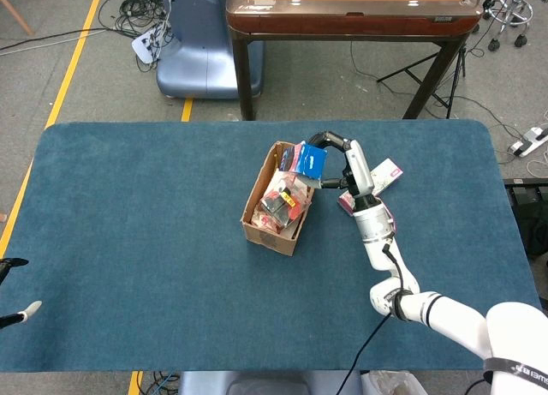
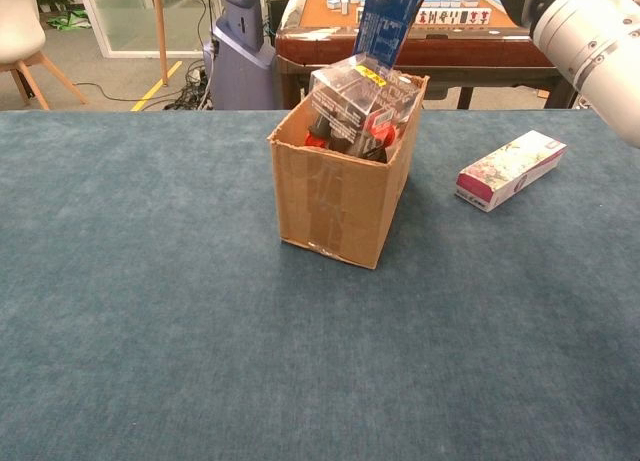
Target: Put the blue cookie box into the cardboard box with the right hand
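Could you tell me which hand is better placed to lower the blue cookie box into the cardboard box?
Right: the right hand holds the blue cookie box above the open brown cardboard box.

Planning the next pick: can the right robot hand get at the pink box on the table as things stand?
Probably not yet: the right robot hand holds the blue cookie box over the cardboard box. The pink box itself lies uncovered.
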